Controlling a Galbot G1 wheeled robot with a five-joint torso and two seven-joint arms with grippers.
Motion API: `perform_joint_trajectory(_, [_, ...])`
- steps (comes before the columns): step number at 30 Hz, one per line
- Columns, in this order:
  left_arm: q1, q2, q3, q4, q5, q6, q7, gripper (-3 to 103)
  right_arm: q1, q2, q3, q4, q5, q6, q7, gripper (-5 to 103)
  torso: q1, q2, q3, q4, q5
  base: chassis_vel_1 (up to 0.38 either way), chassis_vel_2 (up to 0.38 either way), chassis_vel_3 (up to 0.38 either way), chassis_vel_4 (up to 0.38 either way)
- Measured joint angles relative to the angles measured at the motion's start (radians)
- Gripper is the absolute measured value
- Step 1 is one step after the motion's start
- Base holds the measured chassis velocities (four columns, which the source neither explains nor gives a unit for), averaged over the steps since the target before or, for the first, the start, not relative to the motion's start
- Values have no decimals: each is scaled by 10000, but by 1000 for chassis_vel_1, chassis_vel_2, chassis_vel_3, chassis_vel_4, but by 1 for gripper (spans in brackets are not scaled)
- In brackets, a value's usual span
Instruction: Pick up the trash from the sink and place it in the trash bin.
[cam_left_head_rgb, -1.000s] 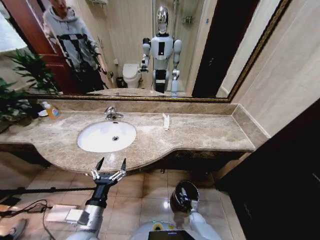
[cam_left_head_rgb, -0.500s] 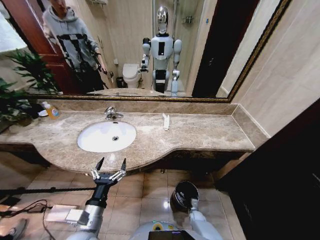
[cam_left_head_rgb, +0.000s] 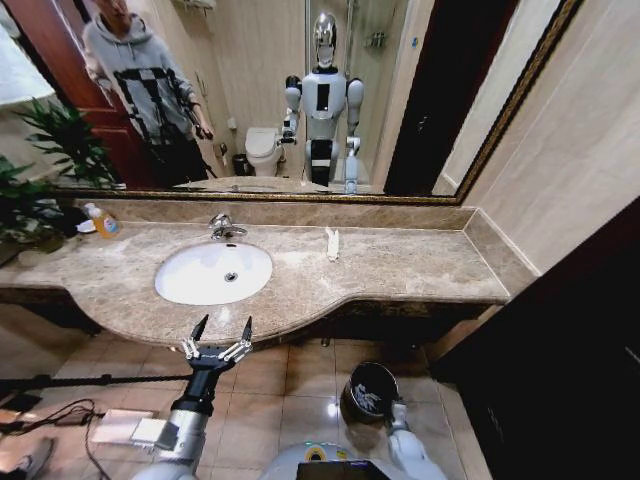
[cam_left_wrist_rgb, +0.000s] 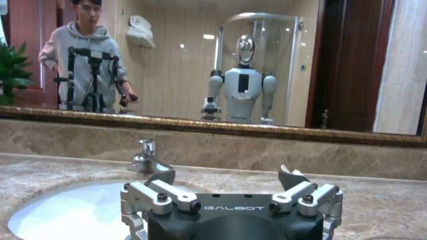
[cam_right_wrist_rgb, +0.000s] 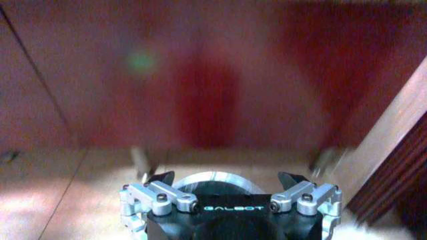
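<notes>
down on the floor below the counter, the right gripper (cam_left_head_rgb: 372, 402) sits over the mouth of the trash bin (cam_left_head_rgb: 352, 388), and that's where the real change is: compared with a second ago it has opened wide and come up, and the right arm has slid back toward the robot a bit, so more of the bin's dark inside shows. in the right wrist view the right gripper (cam_right_wrist_rgb: 225, 178) has its fingers spread wide with nothing between them, bin rim right below.

the left gripper (cam_left_head_rgb: 221, 336) hasn't budged, hanging in front of the counter edge just short of the sink (cam_left_head_rgb: 213, 272), fingers spread wide and empty. same deal from the left wrist view, left gripper (cam_left_wrist_rgb: 227, 176) open with the sink (cam_left_wrist_rgb: 60, 215) and one chrome faucet (cam_left_wrist_rgb: 147, 158) beyond it.

writing: "galbot" is printed on both gripper bodies, nothing else i can read.

counts: one flat white packet (cam_left_head_rgb: 332, 243) lying on the counter (cam_left_head_rgb: 400, 270) to the right of the sink, well apart from it, nothing visible inside the sink. one orange-yellow bottle (cam_left_head_rgb: 102, 220) at the far left by the mirror (cam_left_head_rgb: 420, 100). one bin, two grippers.
</notes>
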Motion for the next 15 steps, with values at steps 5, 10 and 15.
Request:
perform_joint_trajectory(5, [0,0,0,0,0,0,-1,100,-1064,-89,262,2326,-357,730,556,100,0,0,0,1,-2,0,0,0,0])
perform_joint_trajectory(10, [0,-1,0,0,0,0,0,100,-2223,118,627,4845,26,770,872,100,0,0,0,0,-4,0,0,0,0])
perform_joint_trajectory(15, [0,0,0,0,0,0,0,100,-3095,336,919,7415,1659,-190,907,100,0,1,0,-1,-3,0,0,0,0])
